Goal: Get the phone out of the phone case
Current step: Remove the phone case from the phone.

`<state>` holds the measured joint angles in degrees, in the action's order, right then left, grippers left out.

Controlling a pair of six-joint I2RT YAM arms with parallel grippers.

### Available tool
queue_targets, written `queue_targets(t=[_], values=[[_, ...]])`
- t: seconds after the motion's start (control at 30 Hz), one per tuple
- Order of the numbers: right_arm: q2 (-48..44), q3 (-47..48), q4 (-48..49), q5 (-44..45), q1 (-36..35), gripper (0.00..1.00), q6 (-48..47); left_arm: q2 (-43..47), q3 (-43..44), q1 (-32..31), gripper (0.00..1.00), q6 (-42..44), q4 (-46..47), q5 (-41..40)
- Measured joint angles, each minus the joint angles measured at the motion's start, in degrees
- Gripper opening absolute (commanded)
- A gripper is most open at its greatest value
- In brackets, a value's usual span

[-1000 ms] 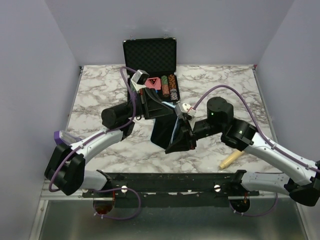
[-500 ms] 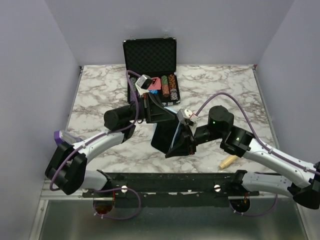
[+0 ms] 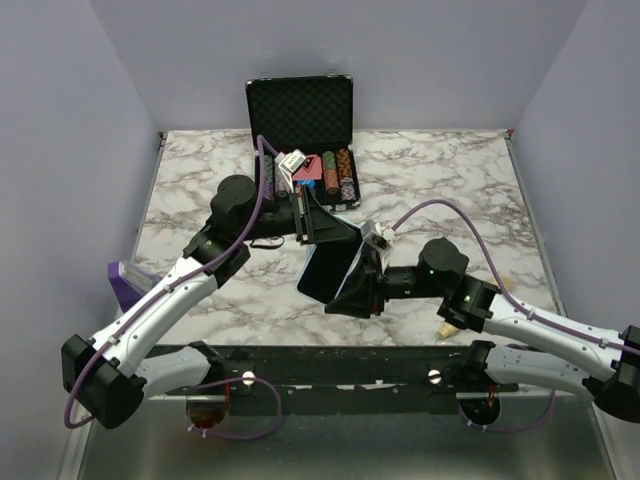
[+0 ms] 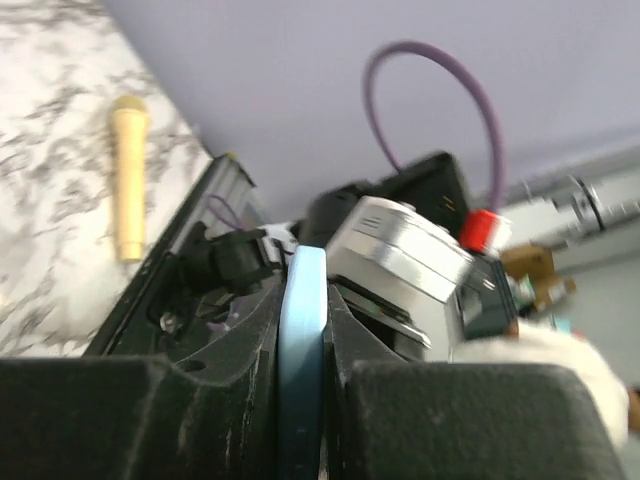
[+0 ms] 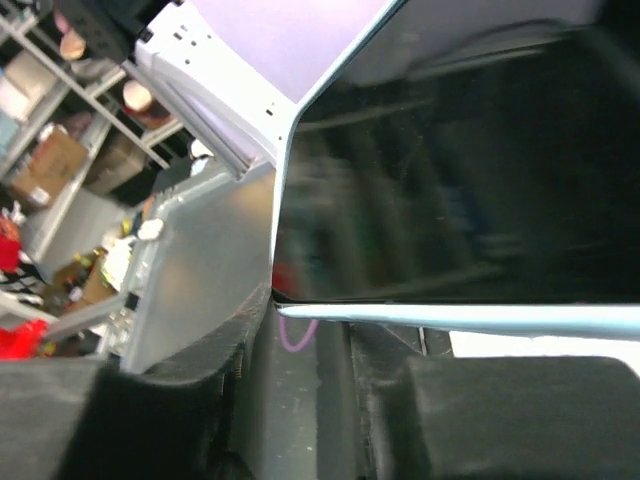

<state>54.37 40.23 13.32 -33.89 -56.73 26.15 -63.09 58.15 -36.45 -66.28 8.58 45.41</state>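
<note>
The phone [image 3: 325, 268] is held off the table [image 3: 190, 190] near its middle, tilted, with its dark screen facing up and to the left. The phone case [image 4: 300, 380] is on it and shows as a pale blue rim along the edges. The left fingers [image 4: 140, 410] are clamped on the far edge, with the blue rim pinched edge-on between the two pads. The right fingers [image 5: 520, 420] meet the near right edge. From the wrist the blue rim runs across one pad and the corner sits over the gap — whether they grip it I cannot tell.

Just behind the left fingers stands an open black chip case [image 3: 300, 112], its lid upright. A pale wooden stick [image 4: 128, 170] lies by the near edge beneath the right arm. Bare marble spreads to the left and to the far right — the widest room around the phone.
</note>
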Motion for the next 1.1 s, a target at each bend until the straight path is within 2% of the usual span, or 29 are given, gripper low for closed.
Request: queue_targets(t=[0.13,0.3,0.7,0.87,0.93,1.03,1.1], values=[[0.7,-1.1,0.1,3.5,-0.1,0.82,0.8,-1.0,-1.7,1.4,0.00,-1.7,-6.3,-2.9],[0.8,-1.6,-1.6,8.2,0.2,1.00,1.9,-1.9,-2.4,1.6,0.00,-3.2,-10.7,-5.0],[-1.8,-1.7,-3.9,9.9,1.2,0.98,5.6,-0.5,-2.3,2.6,0.00,-2.2,-15.6,-8.7],[-0.6,-2.2,-1.3,3.9,4.8,0.86,9.6,1.3,-2.3,3.1,0.00,-2.2,-15.9,-9.3],[-0.1,-3.3,2.7,0.3,6.3,0.80,12.3,1.3,-2.3,3.3,0.00,-2.7,-15.0,-9.2],[0.9,-5.0,9.8,-4.9,7.0,0.64,16.2,1.3,-3.4,3.7,0.00,-5.5,-10.6,-8.0],[1.7,-5.6,13.9,-7.8,7.0,0.62,18.2,1.3,-4.9,3.8,0.00,-7.9,-7.0,-6.9]])
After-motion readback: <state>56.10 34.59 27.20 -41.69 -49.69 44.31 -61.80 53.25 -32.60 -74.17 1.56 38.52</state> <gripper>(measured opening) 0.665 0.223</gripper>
